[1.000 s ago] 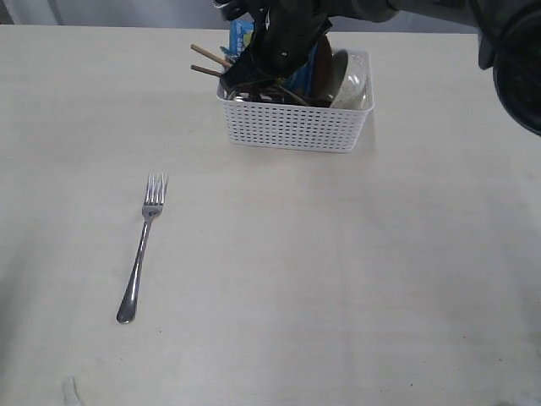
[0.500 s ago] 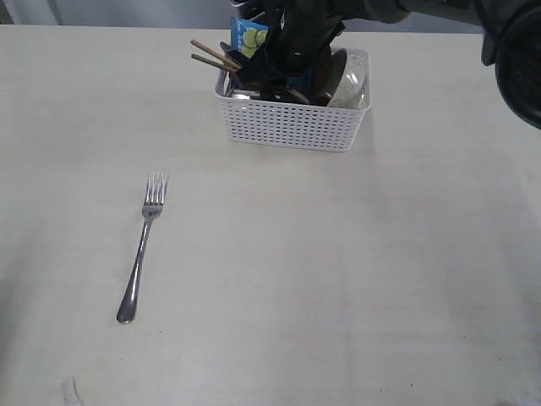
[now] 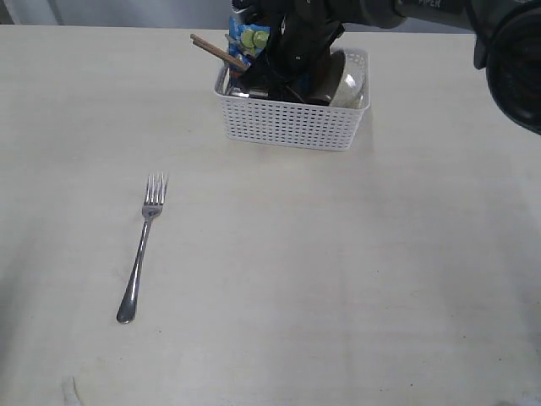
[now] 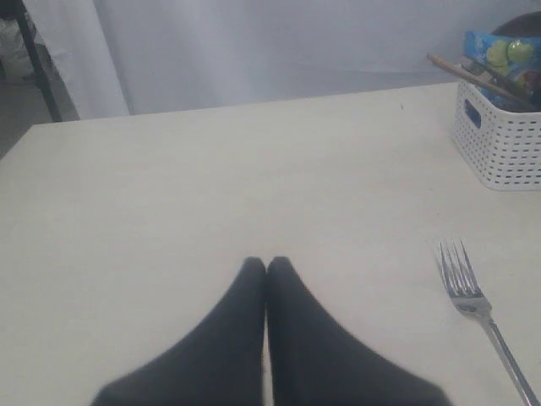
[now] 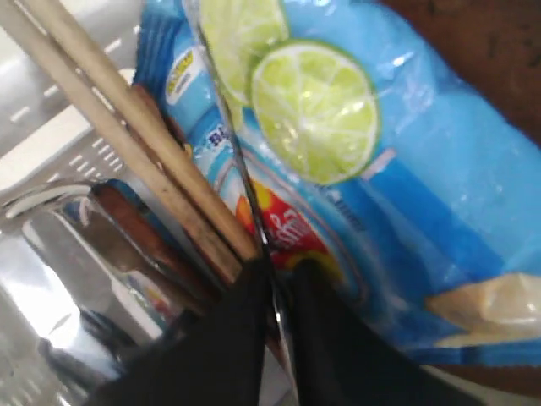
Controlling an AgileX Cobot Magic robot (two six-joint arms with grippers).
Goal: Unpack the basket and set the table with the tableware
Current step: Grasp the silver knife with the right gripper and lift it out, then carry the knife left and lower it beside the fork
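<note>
Inside the basket (image 3: pixel 292 127), the right gripper (image 5: pixel 277 296) is pinching narrowly on a thin steel blade, likely the knife (image 5: pixel 232 144), between the chopsticks (image 5: pixel 127 135) and the chip bag (image 5: pixel 355 169). The best lift would be rising straight and slowly, dragging neither neighbour out. The left gripper (image 4: pixel 267 266), fingers together and empty, is hovering well away from the basket.

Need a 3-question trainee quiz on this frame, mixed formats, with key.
1. True or false: the fork lies inside the basket.
2. What pokes out of the basket next to the chopsticks? A) blue chip bag B) red mug C) green bottle
3. Fill in: the left tool is ____ (open/shut).
Key: 1 false; 2 A; 3 shut.
</note>
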